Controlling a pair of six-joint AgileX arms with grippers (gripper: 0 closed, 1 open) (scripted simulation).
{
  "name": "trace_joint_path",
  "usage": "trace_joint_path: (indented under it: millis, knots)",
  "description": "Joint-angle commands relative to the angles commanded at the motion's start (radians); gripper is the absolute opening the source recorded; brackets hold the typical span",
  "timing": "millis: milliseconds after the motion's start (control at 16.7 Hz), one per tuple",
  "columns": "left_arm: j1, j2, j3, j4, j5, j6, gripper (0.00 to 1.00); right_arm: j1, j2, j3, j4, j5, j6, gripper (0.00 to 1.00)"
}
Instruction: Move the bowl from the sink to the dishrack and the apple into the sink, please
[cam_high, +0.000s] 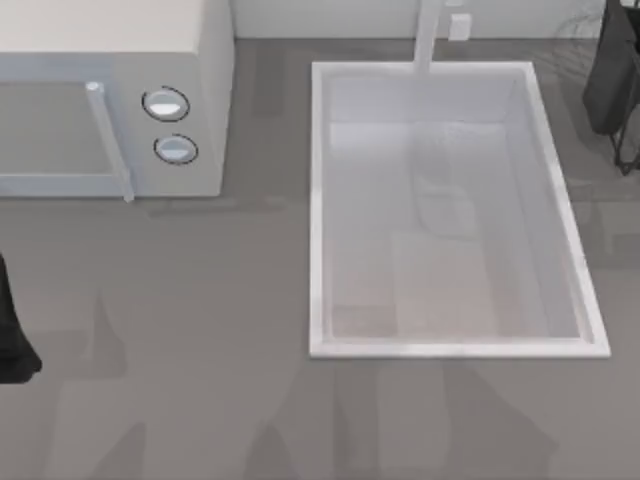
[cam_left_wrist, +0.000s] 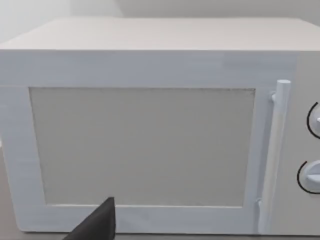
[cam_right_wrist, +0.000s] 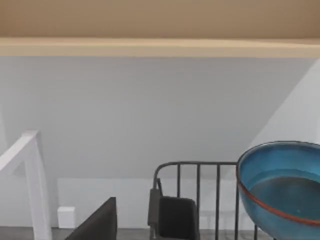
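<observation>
Sink: the large white rectangular sink (cam_high: 320, 200) lay at the table's right half with its raised rim all round; the basin floor lay bare; the white faucet (cam_high: 428, 40) rose at its far edge
Right gripper: the dark right gripper (cam_high: 612, 80) was out of the top view; one dark finger (cam_right_wrist: 97, 222) showed in its wrist view; whether the fingers were parted, I cannot tell
Bowl: the round deep blue bowl with a thin red-orange rim line (cam_right_wrist: 282, 187) hung tilted just beside the right gripper, against the wires of the rack; held or resting, I cannot tell
Dishrack: the rack of thin grey-black wires (cam_right_wrist: 200, 185) stood directly ahead of the right gripper, before a white wall
Left gripper: the dark left arm (cam_high: 12, 340) sat at the table's left edge; one finger (cam_left_wrist: 97, 225) pointed at the microwave door; its opening cannot be told
Obstacles: the white boxy microwave with two round knobs (cam_high: 205, 100) stood close ahead of the left gripper; bare grey tabletop (cam_high: 200, 300) lay between it and the sink
</observation>
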Motion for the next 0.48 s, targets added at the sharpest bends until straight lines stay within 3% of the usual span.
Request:
trace_joint_path:
  millis: [480]
  knots:
    - [0.0,0.0,0.0,0.0,0.0,0.0,1.0,0.103,-0.609,-0.356,-0.3,0.106,-0.014,1.0]
